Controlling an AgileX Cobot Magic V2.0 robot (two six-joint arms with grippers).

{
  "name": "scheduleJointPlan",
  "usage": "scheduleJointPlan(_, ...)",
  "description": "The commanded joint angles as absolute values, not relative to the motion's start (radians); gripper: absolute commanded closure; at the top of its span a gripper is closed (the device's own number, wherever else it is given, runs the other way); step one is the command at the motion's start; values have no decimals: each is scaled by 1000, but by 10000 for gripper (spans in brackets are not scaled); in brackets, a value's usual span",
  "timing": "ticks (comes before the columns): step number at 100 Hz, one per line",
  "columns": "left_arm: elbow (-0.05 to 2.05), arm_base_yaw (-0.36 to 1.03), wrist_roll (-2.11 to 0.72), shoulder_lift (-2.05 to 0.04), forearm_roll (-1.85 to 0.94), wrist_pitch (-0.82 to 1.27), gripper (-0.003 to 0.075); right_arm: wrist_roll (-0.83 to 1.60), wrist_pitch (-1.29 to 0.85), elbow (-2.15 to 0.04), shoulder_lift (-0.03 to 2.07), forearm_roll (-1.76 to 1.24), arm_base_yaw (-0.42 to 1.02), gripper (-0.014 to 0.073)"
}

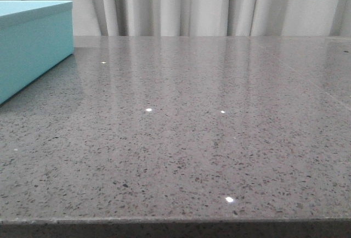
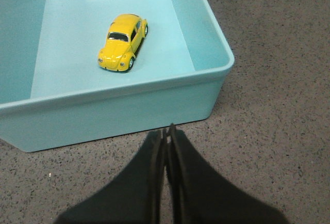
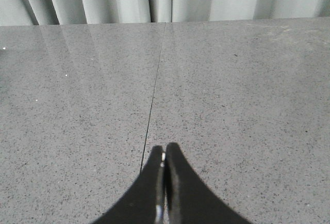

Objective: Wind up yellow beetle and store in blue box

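Blue box: the large light turquoise-blue rectangular box [image 1: 34, 43] with flat matte sides stands at the far left of the speckled grey stone tabletop [image 1: 186, 139]; in the front view only its far right corner and one side show. From the left wrist view the box [image 2: 118, 113] is open at the top, with its pale floor in plain sight and a rounded corner toward the camera.

Yellow beetle: the small glossy yellow toy car [image 2: 123, 42] of Beetle shape, with dark windows and silver hubcaps, sits upright on its wheels on the floor of the box, roughly mid-floor and clear of all the walls, its nose slanting toward the near wall.

Left gripper: the black left gripper [image 2: 168, 131] hangs over the tabletop just outside the near wall of the box, its two fingers pressed together with nothing between them.

Tabletop: a thin straight seam [image 3: 153, 95] runs across the stone in the right wrist view.

Right gripper: the black right gripper [image 3: 164, 154] is over bare stone just beside that seam, its fingers clenched together on nothing.

Backdrop: pale grey pleated curtains [image 1: 208, 5] hang behind the far edge of the table.
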State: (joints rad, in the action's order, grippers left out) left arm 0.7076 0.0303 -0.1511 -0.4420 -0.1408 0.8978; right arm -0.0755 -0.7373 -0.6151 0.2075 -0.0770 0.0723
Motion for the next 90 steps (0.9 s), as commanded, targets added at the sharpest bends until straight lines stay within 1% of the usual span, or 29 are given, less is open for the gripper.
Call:
scheduleJointPlan(1, 701, 29, -143, -404, -167, 812, 739, -67, -633, -617, 196, -70, 72, 657)
scheduleJointPlan(15, 689, 29, -143, -371, -178, 810, 739, -67, -624, -603, 173, -70, 72, 661)
scheduleJointPlan(90, 686, 29, -143, -373, -196, 810, 739, -67, -622, -603, 173, -70, 72, 661)
